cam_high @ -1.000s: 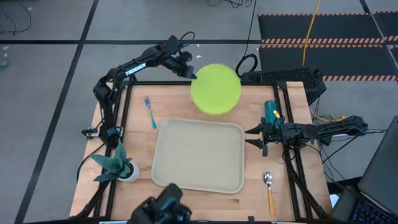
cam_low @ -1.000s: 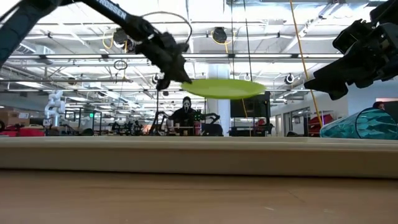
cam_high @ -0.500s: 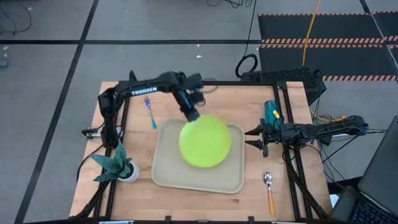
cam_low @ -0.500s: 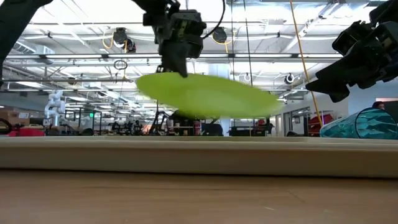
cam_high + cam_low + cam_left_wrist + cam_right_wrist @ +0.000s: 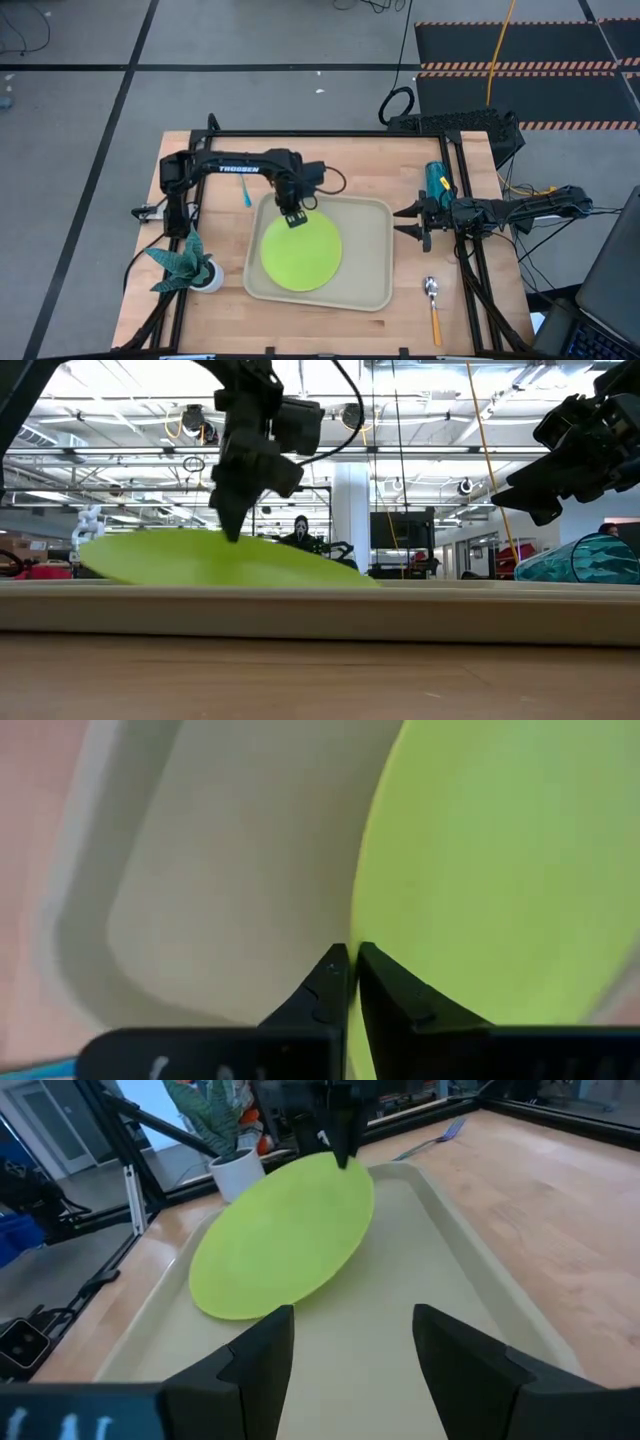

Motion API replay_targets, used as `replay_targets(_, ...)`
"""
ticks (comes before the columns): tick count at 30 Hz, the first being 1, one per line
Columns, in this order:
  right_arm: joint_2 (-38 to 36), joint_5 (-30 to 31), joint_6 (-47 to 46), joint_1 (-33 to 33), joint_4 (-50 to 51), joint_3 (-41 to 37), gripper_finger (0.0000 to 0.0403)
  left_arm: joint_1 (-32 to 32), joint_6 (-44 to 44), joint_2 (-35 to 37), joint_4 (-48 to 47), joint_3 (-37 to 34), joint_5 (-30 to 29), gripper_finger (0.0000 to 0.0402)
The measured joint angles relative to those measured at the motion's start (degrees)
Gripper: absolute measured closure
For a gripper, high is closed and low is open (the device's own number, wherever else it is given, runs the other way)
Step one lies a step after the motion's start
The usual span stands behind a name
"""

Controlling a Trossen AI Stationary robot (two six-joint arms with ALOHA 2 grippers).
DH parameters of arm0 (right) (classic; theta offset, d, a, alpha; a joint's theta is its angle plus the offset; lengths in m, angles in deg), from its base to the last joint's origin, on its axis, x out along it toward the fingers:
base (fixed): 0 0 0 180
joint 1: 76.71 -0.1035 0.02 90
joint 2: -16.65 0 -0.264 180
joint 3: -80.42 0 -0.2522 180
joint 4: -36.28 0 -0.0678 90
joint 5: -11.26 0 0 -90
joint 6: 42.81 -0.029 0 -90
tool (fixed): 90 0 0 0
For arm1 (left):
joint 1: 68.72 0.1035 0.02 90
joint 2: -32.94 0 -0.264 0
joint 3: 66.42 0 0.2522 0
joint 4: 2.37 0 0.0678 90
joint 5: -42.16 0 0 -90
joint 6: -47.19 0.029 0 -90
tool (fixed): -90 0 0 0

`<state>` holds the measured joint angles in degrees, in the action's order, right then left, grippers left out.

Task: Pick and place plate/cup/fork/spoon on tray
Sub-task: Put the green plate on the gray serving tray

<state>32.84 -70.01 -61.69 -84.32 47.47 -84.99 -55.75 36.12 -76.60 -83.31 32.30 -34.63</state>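
One item nearly down: left gripper [image 5: 294, 220] pinching the lime-green plate [image 5: 301, 251] at its 12 o'clock rim, over the tray [image 5: 372, 262]'s left half; I'd lower level, then release.

My left tool [image 5: 293, 216] sits on the lime-green plate's [image 5: 301, 252] far rim, inside the beige tray [image 5: 370, 262]. My right tool [image 5: 408, 224] waits just beside the tray, fingers spread, near the teal cup [image 5: 436, 180].

One plate [image 5: 300, 251], one tray [image 5: 370, 255], one cup [image 5: 437, 180], one fork [image 5: 244, 195], one spoon [image 5: 433, 308], one potted plant [image 5: 185, 265].
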Motion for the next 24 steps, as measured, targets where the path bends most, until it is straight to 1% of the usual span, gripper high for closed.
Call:
replay_targets(3, 0.0, 0.0, 0.3, 0.0, -0.8, 0.0, 0.0204, 0.1, 0.2, 0.0, 0.1, -1.7, -2.6, 0.0380)
replay_targets(8, 0.0, 0.2, 1.3, 0.0, -1.5, 0.0, 0.0204, 0.2, 2.0, 0.0, 1.2, -3.1, -3.4, 0.0377)
replay_targets(11, 0.0, 0.2, 1.8, 0.0, -1.6, 0.0, 0.0204, 0.1, 2.2, 0.0, 1.9, -3.1, -5.9, 0.0362)
replay_targets(16, 0.0, 0.2, 2.0, 0.0, -1.7, 0.0, 0.0204, -0.4, 2.6, 0.0, 3.6, -3.1, -11.8, 0.0308)
replay_targets(20, 0.0, 0.2, 2.0, 0.0, -1.8, 0.0, 0.0204, -0.8, 2.2, 0.0, 3.6, -3.1, -12.3, 0.0258)
replay_targets(24, 0.0, 0.2, 2.0, 0.0, -1.8, 0.0, 0.0204, -1.4, 2.0, 0.0, 3.7, -3.1, -12.2, 0.0219)
